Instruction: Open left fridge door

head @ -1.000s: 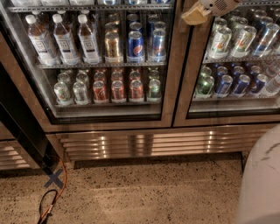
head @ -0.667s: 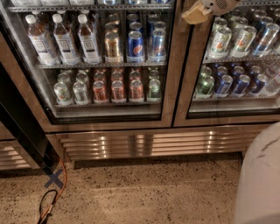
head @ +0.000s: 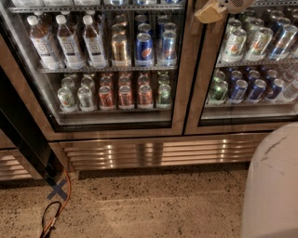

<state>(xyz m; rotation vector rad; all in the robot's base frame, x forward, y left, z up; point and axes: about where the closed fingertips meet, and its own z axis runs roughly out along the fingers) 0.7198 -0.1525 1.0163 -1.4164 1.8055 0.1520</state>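
The left fridge door [head: 184, 83] is a glass pane in a bronze-steel frame and stands shut. White-capped bottles [head: 70, 42], Pepsi cans [head: 145, 49] and red cans [head: 125, 96] show through its glass. My gripper [head: 212, 11] is at the top edge of the view, a tan fingertip lying over the strip where the left door's right frame meets the right door. Part of the arm is cut off above.
The right glass door [head: 251, 69] shows green, blue and silver cans. A steel vent grille [head: 158, 155] runs below both doors. An orange cable [head: 58, 204] and a blue X mark [head: 57, 189] lie on the speckled floor at left. My white arm [head: 272, 186] fills the lower right.
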